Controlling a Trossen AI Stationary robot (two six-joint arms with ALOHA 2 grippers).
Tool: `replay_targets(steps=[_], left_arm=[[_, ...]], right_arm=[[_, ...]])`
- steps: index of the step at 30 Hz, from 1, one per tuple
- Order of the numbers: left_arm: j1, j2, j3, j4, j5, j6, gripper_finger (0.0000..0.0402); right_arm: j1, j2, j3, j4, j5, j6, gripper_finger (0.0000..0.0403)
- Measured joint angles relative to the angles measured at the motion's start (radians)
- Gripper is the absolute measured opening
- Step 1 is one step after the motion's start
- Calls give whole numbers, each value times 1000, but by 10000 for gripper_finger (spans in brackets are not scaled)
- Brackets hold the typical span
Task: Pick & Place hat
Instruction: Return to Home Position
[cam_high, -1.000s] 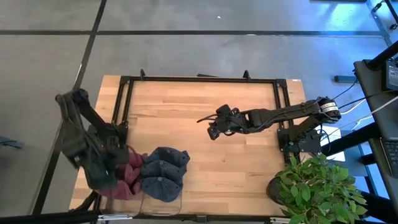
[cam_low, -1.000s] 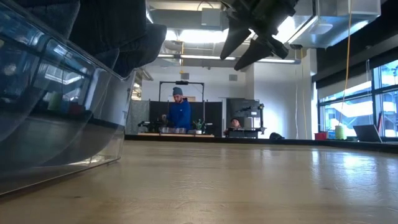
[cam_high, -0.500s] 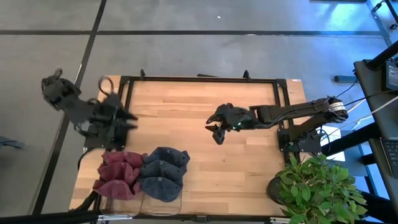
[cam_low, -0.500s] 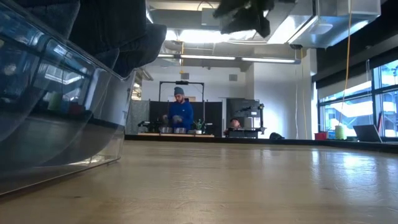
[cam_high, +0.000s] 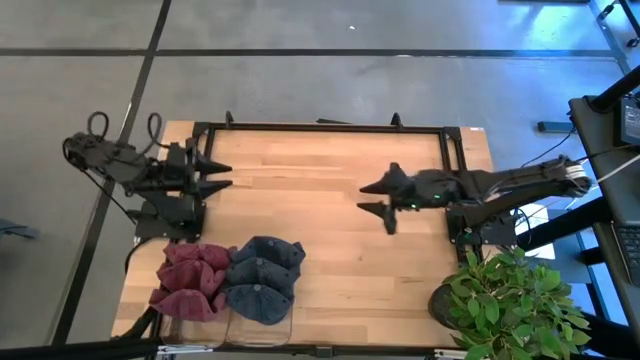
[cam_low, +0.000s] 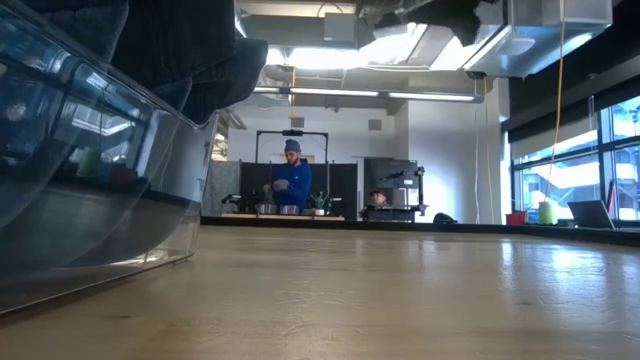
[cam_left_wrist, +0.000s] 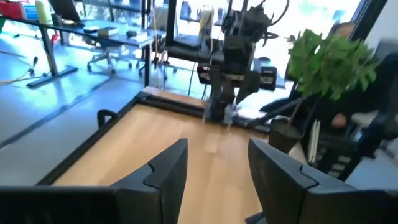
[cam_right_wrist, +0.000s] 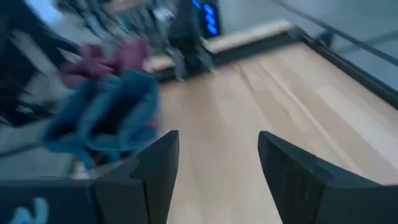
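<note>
Several hats lie heaped at the table's near-left corner: maroon ones (cam_high: 190, 280) and blue ones (cam_high: 262, 278), piled in a clear bin (cam_low: 90, 200), with a dark hat (cam_low: 200, 50) hanging over its rim. The right wrist view shows the blue hats (cam_right_wrist: 106, 118) and the maroon hats (cam_right_wrist: 106, 59) ahead. My left gripper (cam_high: 218, 172) is open and empty, level over the table's left edge, on the far side of the heap, fingers pointing right (cam_left_wrist: 214, 168). My right gripper (cam_high: 377, 203) is open and empty, over the table's right half, facing the hats (cam_right_wrist: 217, 162).
A black frame (cam_high: 320, 127) runs along the table's far edge and sides. A potted plant (cam_high: 510, 300) stands off the near-right corner. Bare wood (cam_high: 330, 260) lies between the hats and my right gripper. A person (cam_low: 290, 180) stands in the room behind.
My left arm has risen from over the hat heap and swung toward the far edge, ending level with its fingers pointing right. My right gripper has drawn back toward the right edge and risen out of the low view's top. The hats have stayed put.
</note>
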Motion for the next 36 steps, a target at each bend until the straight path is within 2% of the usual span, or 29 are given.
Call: replay_targets(steps=[5,9,17,27,36], left_arm=[[13,-183,-248,249,31,39,164],[49,-301,-423,410,43,106,166],[130,-478,-672,470,90,28,166],[212,-654,-893,531,164,-18,166],[316,-656,-1015,633,259,-45,166]], right_arm=[[7,-172,-222,241,-70,-6,220],[6,-283,-354,336,-108,-8,220],[6,-442,-576,507,-91,-11,220],[6,-559,-754,634,-90,-4,220],[6,-634,-854,728,-71,-5,220]])
